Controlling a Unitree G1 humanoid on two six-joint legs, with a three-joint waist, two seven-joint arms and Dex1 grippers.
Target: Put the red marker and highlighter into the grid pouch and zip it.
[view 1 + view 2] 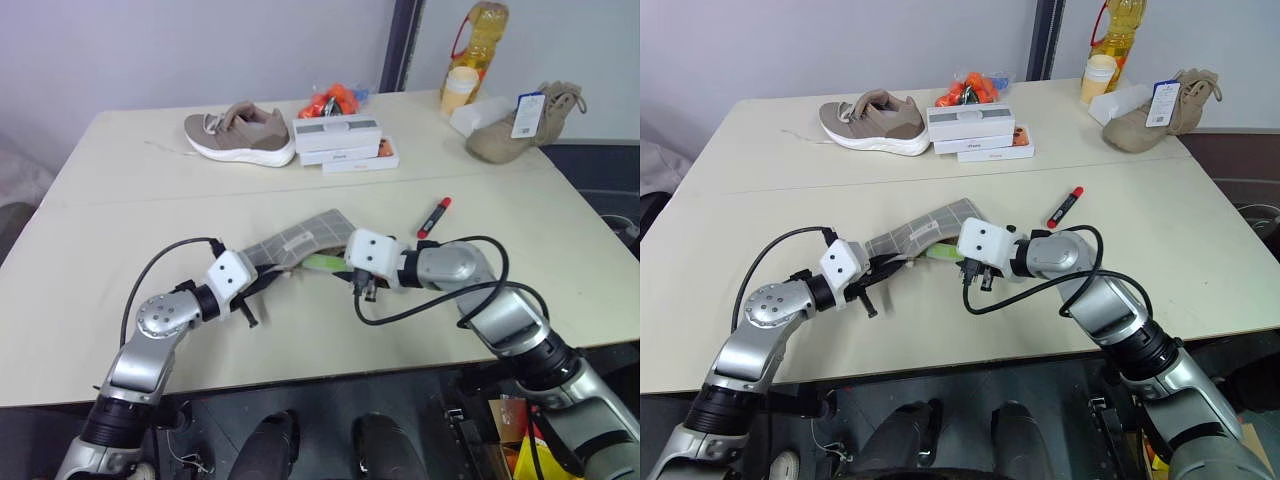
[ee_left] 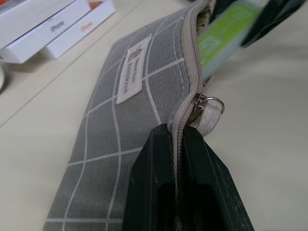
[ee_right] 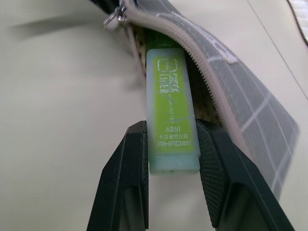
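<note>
A cream-coloured table (image 1: 90,300) is seen spread across the head views, with a seam line running across it. At its far edge a beige sneaker (image 1: 240,132) is laid on its sole beside a stack of white boxes (image 1: 345,142), behind which some orange items (image 1: 335,100) are piled; further right a tan boot (image 1: 522,125) with a hang tag, a bottle of yellow oil (image 1: 484,35) and a small pale container (image 1: 458,90) are placed. Near the middle of the table the grid pouch (image 1: 300,243) is held raised at an angle, its zipper partly undone and its white label turned upward. The pouch's edge by the zipper track is pinched by the left gripper (image 2: 180,139), whose two black fingers are pressed together on the fabric just below the zipper pull. The highlighter (image 3: 171,106) is clamped across its flat body by the right gripper (image 3: 172,149), and its far end is pushed into the pouch's open mouth, while the printed near end is left outside between the fingers. The red marker (image 1: 434,216) is left lying on the table, well apart from the pouch, on the robot's right side
</note>
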